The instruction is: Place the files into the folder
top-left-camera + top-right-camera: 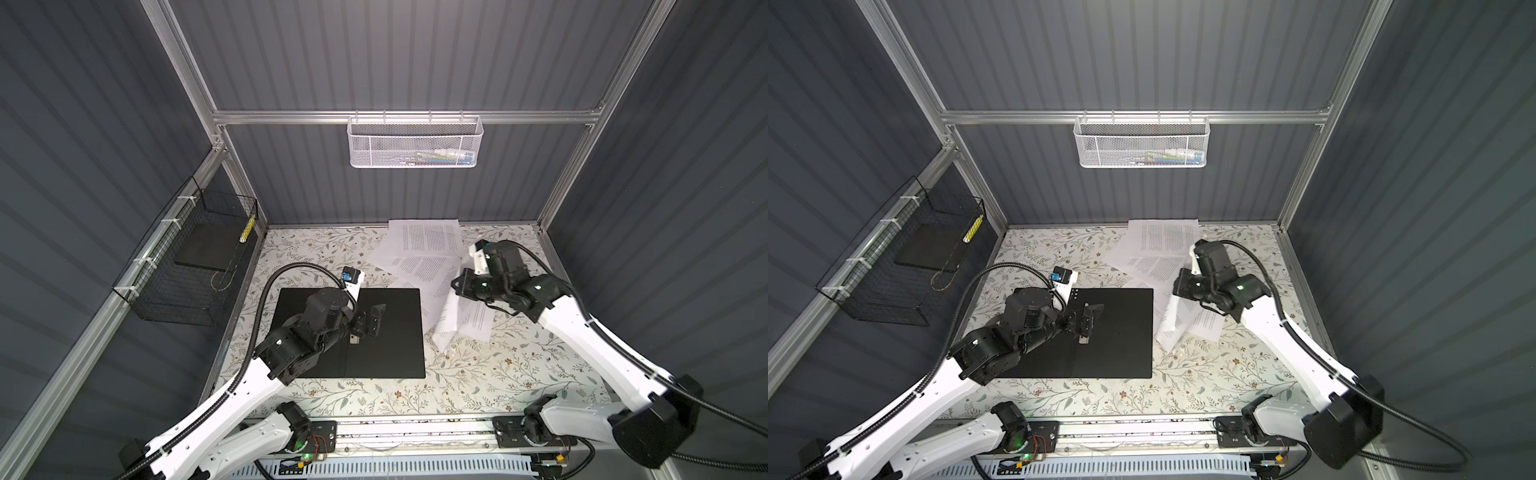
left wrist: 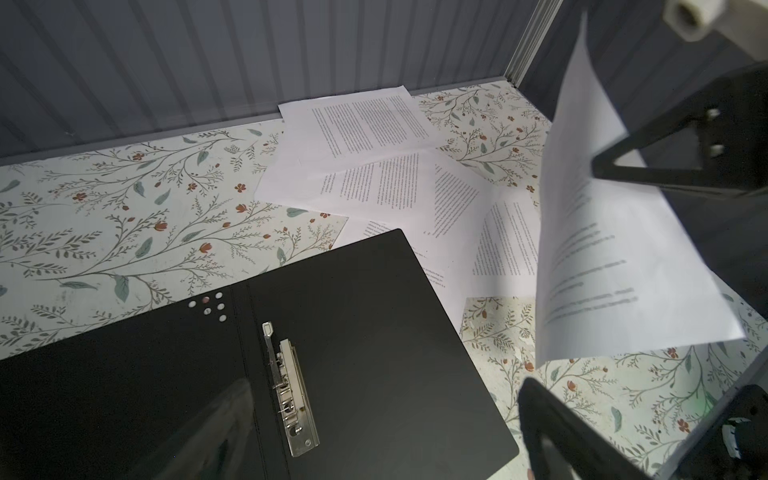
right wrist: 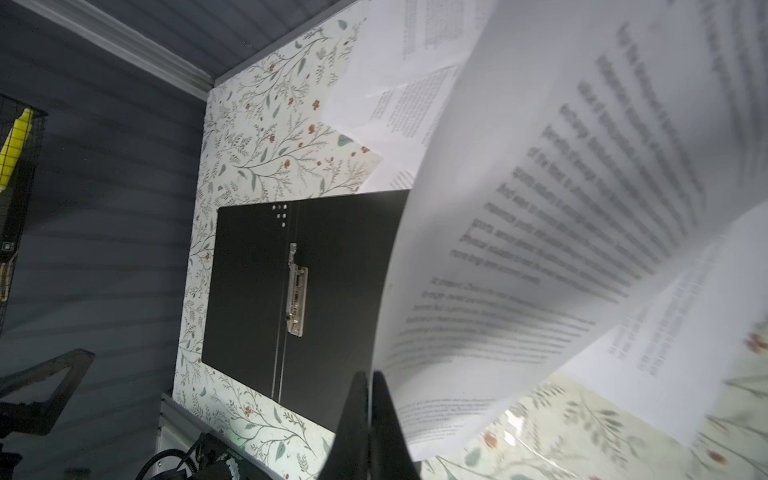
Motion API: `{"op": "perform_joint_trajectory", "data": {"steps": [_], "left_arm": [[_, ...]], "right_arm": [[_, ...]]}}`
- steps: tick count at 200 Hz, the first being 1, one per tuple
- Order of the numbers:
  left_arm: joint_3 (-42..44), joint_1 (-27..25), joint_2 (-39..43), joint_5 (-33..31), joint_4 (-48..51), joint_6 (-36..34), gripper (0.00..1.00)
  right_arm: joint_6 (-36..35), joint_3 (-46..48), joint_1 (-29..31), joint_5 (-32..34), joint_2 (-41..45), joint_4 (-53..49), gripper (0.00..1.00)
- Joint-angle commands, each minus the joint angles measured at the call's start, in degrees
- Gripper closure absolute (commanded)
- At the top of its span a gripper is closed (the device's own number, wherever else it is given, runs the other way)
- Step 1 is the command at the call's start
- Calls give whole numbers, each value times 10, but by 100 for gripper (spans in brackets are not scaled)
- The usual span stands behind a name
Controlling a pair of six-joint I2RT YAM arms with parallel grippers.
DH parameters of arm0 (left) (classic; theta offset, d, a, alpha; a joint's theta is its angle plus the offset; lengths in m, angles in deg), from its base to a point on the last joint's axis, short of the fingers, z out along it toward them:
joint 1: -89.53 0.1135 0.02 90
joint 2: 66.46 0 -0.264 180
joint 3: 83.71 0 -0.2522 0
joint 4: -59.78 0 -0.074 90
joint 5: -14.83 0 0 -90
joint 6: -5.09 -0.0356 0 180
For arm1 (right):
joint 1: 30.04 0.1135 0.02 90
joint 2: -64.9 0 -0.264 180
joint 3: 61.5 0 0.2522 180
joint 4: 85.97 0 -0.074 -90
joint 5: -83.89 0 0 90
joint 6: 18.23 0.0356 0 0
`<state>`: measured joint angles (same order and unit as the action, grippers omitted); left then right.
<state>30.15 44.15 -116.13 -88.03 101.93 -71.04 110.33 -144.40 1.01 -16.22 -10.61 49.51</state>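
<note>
Gripping one sheet (image 3: 540,232) by its edge in the right jaws, left jaws spread over the open folder (image 1: 390,332) left of centre on the worktop (image 1: 478,374), I worry it could buckle against the clip (image 2: 291,390) or slip free.

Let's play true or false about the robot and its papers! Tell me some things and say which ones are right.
1. The folder lies open on the table. True.
2. The right gripper holds up a sheet of paper. True.
3. The left gripper is squeezing a page. False: its jaws are wide open above the folder, holding nothing.
4. All the papers are already in the folder. False: none is inside; loose sheets lie on the table.
</note>
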Motion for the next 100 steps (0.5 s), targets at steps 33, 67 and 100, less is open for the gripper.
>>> {"op": "perform_joint_trajectory", "data": {"steps": [33, 67, 100], "left_arm": [[36, 0, 77, -72, 120, 30, 0], [75, 0, 126, -108, 100, 52, 0], [71, 1, 108, -129, 113, 50, 0]], "right_arm": [[31, -63, 94, -124, -89, 184, 100], [109, 65, 76, -191, -71, 359, 100], [161, 176, 30, -219, -121, 441, 100]]}}
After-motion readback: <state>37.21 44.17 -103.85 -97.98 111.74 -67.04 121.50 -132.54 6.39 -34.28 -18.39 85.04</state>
